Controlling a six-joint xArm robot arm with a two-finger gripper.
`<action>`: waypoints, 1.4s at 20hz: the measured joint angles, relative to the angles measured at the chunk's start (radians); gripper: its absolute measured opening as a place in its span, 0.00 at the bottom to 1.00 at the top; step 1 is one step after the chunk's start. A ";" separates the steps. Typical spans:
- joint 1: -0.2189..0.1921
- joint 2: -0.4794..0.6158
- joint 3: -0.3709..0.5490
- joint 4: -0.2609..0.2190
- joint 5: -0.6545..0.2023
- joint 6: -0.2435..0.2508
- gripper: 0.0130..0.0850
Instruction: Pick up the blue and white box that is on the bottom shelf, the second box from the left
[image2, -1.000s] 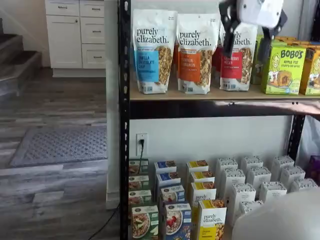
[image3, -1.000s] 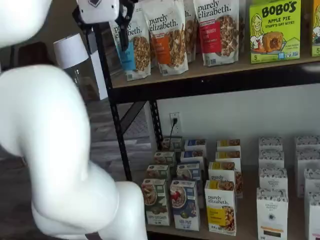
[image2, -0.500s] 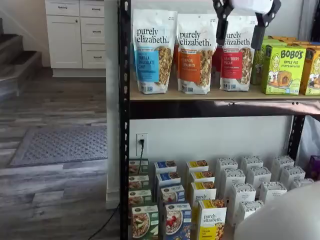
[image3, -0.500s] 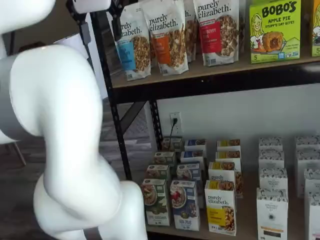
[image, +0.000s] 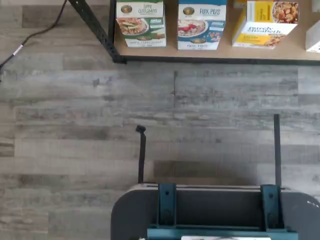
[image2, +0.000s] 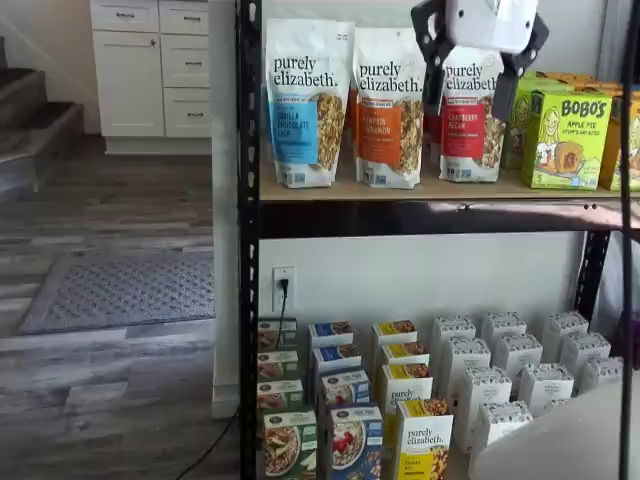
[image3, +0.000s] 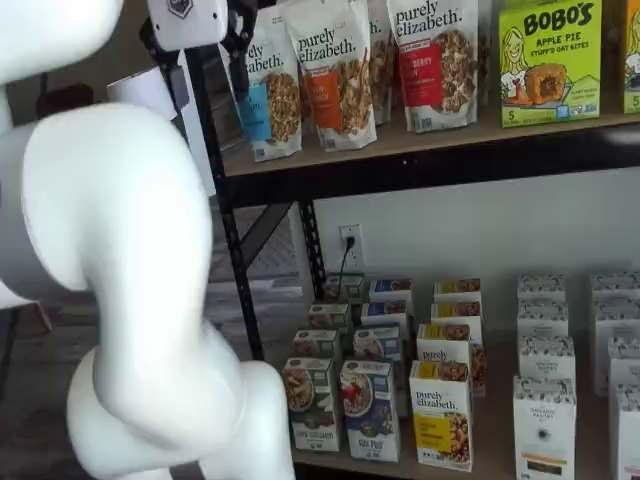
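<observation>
The blue and white box (image2: 355, 442) stands at the front of the bottom shelf (image3: 497, 445), between a green-trimmed box (image2: 289, 446) and a yellow box (image2: 423, 441). It also shows in the other shelf view (image3: 369, 410) and in the wrist view (image: 201, 25), with several like it in a row behind. My gripper (image2: 468, 92) hangs high up in front of the granola bags on the upper shelf, far above the box. In both shelf views its two black fingers stand apart with nothing between them (image3: 209, 82), so it is open.
Granola bags (image2: 308, 102) and green Bobo's boxes (image2: 567, 140) fill the wood-board level. White boxes (image2: 515, 352) take up the right of the bottom shelf. The black rack post (image2: 248, 300) stands at the left. My white arm (image3: 130, 280) covers the left of one shelf view.
The gripper has shifted a little left and stayed high up in front of the granola bags, still open. The arm's white links have barely moved in the shelf views.
</observation>
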 joint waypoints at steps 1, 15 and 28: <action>-0.001 -0.009 0.018 0.000 -0.016 -0.002 1.00; -0.004 -0.078 0.200 -0.045 -0.166 -0.025 1.00; -0.041 -0.139 0.369 -0.033 -0.309 -0.062 1.00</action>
